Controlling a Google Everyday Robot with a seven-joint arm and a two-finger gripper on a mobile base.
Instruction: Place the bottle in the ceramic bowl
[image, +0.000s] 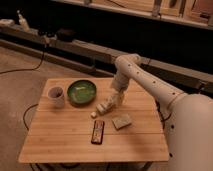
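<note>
The small white bottle (104, 106) lies on its side near the middle of the wooden table (60, 142), its cap end pointing to the front left. The green ceramic bowl (81, 92) sits just to its left at the back of the table, with nothing in it. My gripper (116, 99) hangs from the white arm right over the bottle's right end, open and pointing down. The bottle rests on the table.
A pale mug (56, 97) stands left of the bowl. A flat beige block (121, 121) and a dark remote-like bar (98, 132) lie in front of the bottle. My white base (192, 132) stands at the table's right edge. A dark ledge runs behind.
</note>
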